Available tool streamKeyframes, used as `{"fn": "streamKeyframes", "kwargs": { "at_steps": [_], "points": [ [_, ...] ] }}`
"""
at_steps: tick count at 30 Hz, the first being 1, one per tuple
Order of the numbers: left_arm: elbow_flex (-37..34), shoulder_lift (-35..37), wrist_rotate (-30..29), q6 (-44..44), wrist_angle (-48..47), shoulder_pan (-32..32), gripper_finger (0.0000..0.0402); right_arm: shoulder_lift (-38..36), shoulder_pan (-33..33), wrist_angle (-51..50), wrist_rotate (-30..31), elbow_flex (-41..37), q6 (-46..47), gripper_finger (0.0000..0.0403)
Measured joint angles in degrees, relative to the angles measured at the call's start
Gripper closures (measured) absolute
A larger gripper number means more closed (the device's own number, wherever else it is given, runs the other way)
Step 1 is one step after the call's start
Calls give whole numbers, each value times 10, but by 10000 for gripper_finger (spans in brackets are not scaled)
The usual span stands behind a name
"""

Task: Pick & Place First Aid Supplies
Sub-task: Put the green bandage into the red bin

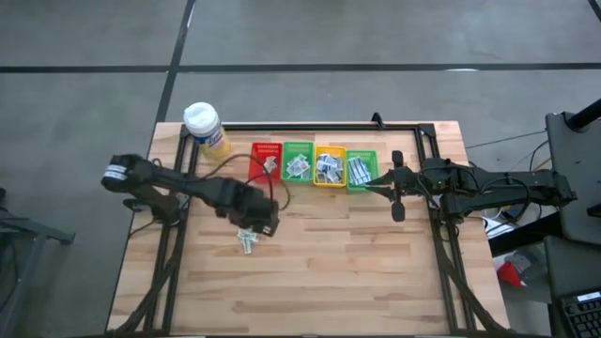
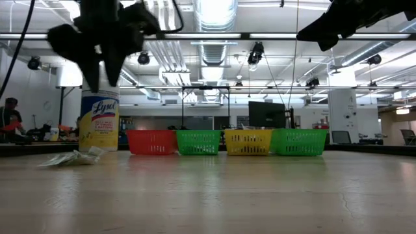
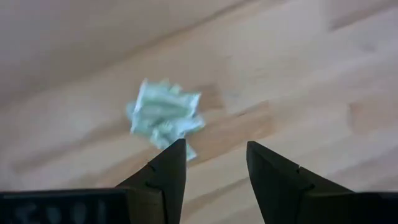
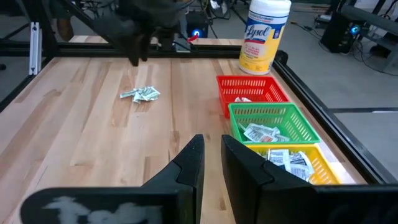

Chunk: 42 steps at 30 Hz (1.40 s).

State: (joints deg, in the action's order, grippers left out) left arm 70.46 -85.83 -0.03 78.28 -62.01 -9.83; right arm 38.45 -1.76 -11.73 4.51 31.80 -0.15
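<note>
Above the loose packets (image 1: 247, 241) on bare table, well apart from the baskets (image 1: 314, 164), my left gripper (image 1: 258, 223) hangs w/ jaws apart, empty, ready for a grab; right gripper (image 1: 395, 187) waits nearly closed, empty.

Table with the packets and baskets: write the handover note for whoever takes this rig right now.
Left gripper: open, empty, hovering above the loose pile of packets on the bare wood, in front of the red basket.
Right gripper: fingers nearly together, holding nothing, waiting above the table by the right-hand green basket.
Done: packets already lie in all four baskets, including the left green basket and yellow basket.
Left: pick up the loose pile and put it into a basket. The Lysol canister stays at the back left corner.
</note>
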Motion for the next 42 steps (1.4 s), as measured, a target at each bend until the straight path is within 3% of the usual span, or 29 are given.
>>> {"fn": "streamKeyframes", "kwargs": {
  "at_steps": [6, 17, 42],
  "points": [
    [-66, -2, 6, 168, 39, -53, 241, 0, 0, 0, 0, 0, 0, 351],
    [-177, -3, 3, 275, 218, -95, 241, 0, 0, 0, 0, 0, 1, 351],
    [-242, -10, 2, 302, 273, -99, 241, 0, 0, 0, 0, 0, 0, 351]
  ]
}}
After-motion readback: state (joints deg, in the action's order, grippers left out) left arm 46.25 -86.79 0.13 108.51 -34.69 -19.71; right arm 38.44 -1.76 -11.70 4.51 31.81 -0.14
